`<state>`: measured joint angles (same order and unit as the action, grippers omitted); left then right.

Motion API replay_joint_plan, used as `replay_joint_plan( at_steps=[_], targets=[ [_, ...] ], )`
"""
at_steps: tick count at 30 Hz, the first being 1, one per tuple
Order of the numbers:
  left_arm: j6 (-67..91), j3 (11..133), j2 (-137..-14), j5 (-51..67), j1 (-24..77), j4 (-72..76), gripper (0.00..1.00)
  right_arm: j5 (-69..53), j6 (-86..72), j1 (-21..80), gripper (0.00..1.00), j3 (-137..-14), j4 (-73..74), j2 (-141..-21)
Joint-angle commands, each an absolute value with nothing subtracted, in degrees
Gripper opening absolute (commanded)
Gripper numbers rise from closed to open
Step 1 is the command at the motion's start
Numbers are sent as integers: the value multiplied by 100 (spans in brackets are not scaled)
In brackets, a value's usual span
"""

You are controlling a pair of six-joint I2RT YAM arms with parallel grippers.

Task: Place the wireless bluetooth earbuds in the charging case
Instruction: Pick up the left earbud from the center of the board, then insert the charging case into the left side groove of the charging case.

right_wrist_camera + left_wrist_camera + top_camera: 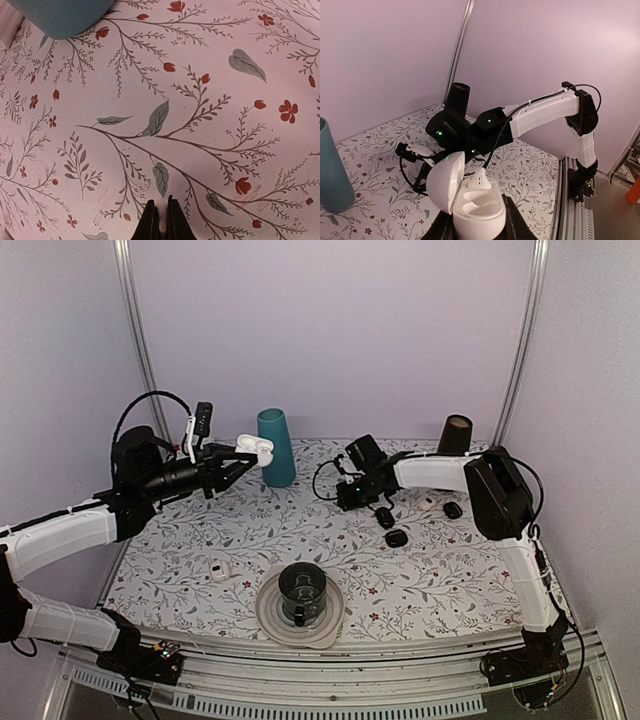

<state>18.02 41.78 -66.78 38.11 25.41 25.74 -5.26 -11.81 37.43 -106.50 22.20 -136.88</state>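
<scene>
Charging case (475,212): glossy white, lid swung open to the left; held up in the air over the rear left of the table (190,540), in front of the teal cup in the overhead view.
Left fingers (517,225): closed on the case's lower body, one dark finger on each side.
Seated earbud (480,178): white, standing in a well of the open case.
Plate (270,625): pale and round, at the near edge, about centre.
Dark cup (302,592): upright on the plate.
Small white piece (220,570): lying on the table just left of the plate.
Black ovals (397,538): three, scattered right of centre, below the right arm.
Right fingers (150,225): drawn almost together and hovering above the flowered table, right of the teal cup.
Held earbud (417,149): small and white, pinched at the tip of the right fingers; only a pale sliver shows between them in the right wrist view.
Teal cup (276,445): tall, upright, toward the rear.
Dark cylinder (455,435): upright at the rear right corner.
</scene>
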Motion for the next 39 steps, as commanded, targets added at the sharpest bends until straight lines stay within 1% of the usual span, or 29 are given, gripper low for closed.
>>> replay_joint_plan(
  at_steps=[1,7,14,22,29,39],
  targets=[
    [1782,4290,-6712,3851,2462,2682,0,-519,-1189,3700,3,-10434,2127,-13255],
    [1882,4254,-6883,3989,2461,2864,0,-568,-1072,3701,3,-9748,1841,-12564],
    [1986,4232,-7186,4657,2470,3400,0,-814,-796,3717,3,-8782,1431,-11365],
    [1892,4428,-7488,5446,2511,3533,0,-1182,-403,3947,3,-7924,998,-10000],
    [1799,4681,-7810,5961,2727,3449,0,-1298,153,4399,3,-7715,971,-9145],
    [1503,5100,-8196,5950,3102,2976,0,-1920,358,4727,3,-7647,963,-8264]
  ],
)
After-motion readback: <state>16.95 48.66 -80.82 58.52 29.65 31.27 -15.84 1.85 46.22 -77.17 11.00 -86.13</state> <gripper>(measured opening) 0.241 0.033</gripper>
